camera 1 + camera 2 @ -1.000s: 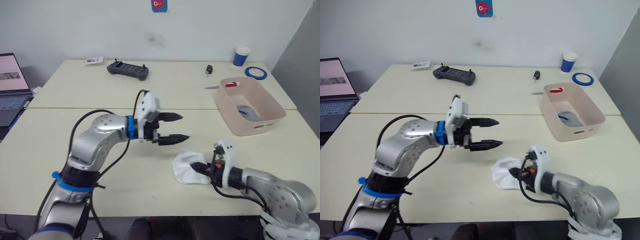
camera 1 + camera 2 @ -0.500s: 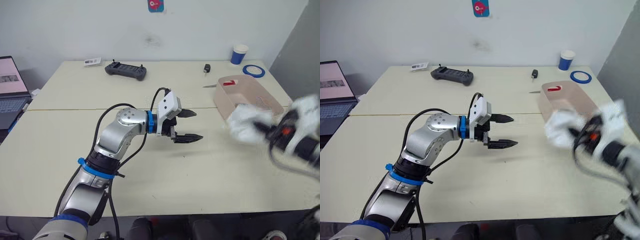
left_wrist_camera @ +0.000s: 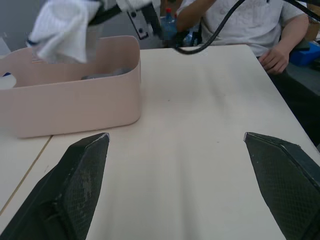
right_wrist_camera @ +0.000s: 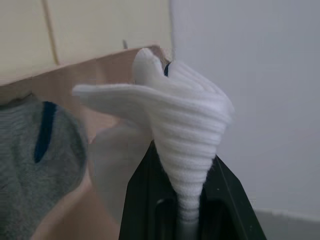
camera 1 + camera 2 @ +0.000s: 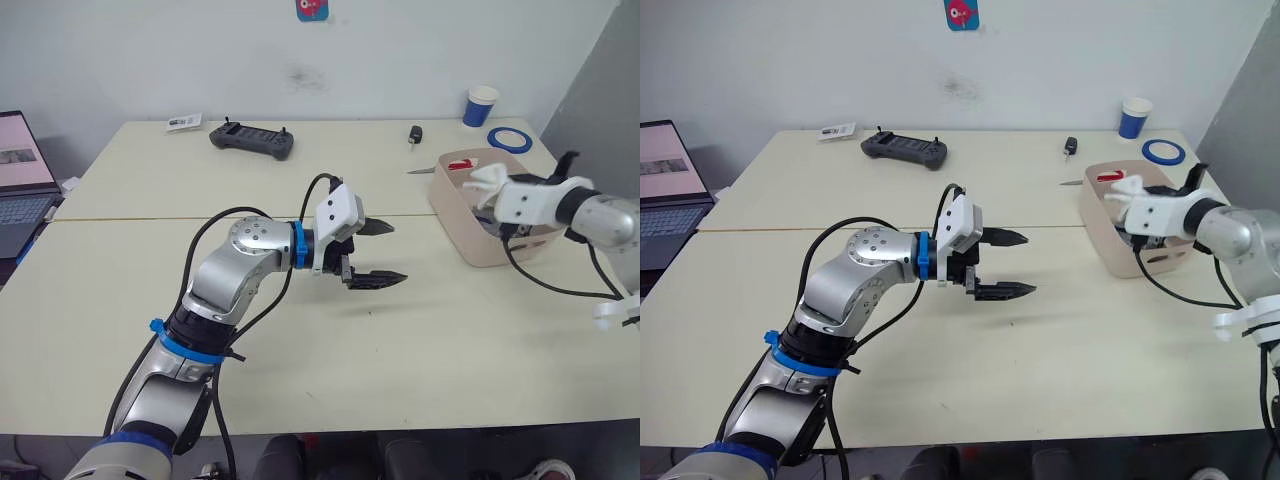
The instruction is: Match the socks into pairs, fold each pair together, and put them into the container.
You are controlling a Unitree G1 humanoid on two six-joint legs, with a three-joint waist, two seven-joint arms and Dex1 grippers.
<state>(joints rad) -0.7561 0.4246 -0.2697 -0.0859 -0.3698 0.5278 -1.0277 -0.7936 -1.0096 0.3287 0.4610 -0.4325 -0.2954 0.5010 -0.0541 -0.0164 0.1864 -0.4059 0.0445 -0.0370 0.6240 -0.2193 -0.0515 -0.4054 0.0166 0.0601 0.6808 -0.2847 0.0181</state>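
The right gripper (image 4: 187, 200) has its fingers clamped on the folded white socks (image 4: 182, 130) above the pink bin (image 5: 470, 240); lower them beside the grey socks (image 4: 37, 150) before releasing. The left gripper (image 5: 385, 252) hovers over the bench (image 5: 300, 350), fingers apart.

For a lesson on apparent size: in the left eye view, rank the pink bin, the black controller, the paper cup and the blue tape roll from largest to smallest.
1. Bin
2. Controller
3. Cup and tape roll: they look alike, so no ranking.
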